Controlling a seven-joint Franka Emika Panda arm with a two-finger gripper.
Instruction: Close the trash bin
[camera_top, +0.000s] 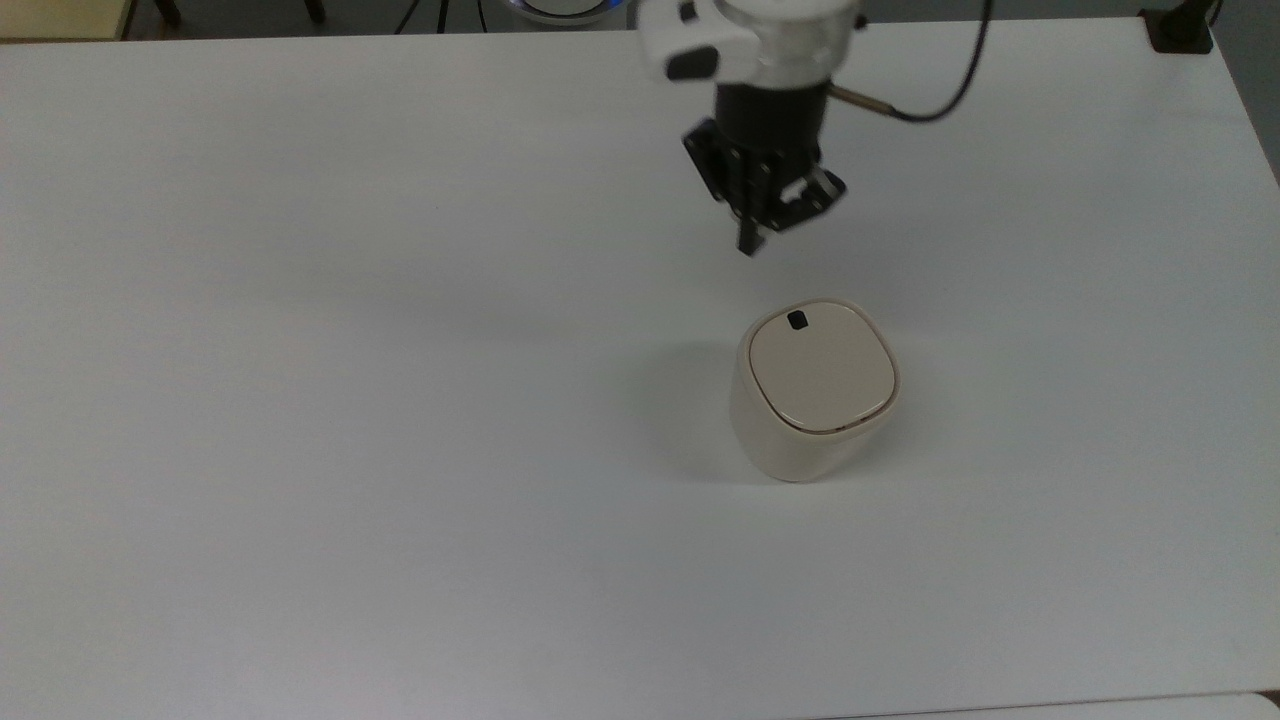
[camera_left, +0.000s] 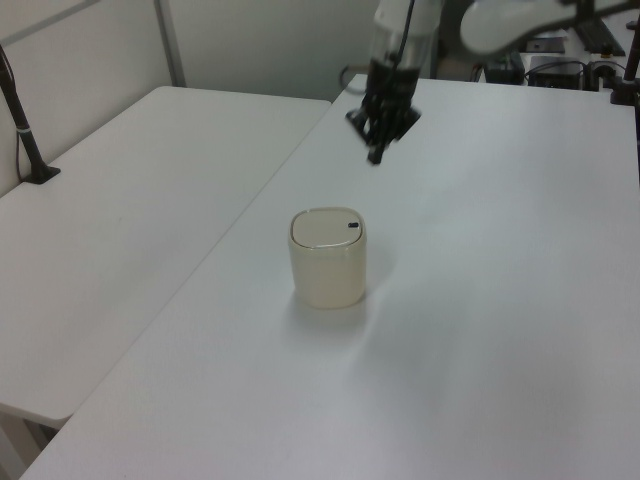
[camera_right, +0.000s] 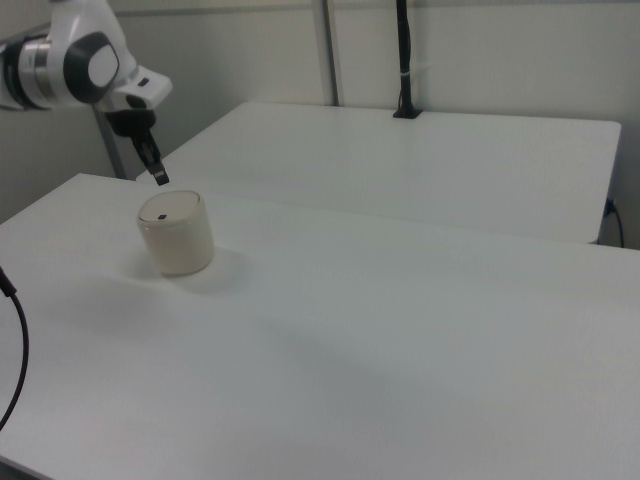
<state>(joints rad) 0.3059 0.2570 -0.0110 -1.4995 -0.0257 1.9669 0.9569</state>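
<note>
Trash bin (camera_top: 815, 390) lid (camera_top: 821, 368) sits flat, looks closed. Gripper (camera_top: 748, 247), fingers pinched together holding nothing, hangs upper center of top view; just retreat straight up, avoid nudging bin.

looked smooth cream plastic with a soft sheen: bin (camera_top: 800, 440). lay flat, same satin finish: lid (camera_top: 822, 368), thin darker seam round its edge. sat matt black near one rim: latch (camera_top: 797, 320). showed matt black, hard plastic or metal, cannot tell which: gripper (camera_top: 748, 243). gleamed glossy white: arm shell (camera_right: 75, 55). spread matt, smooth, pale grey-white: table (camera_top: 330, 400).
</note>
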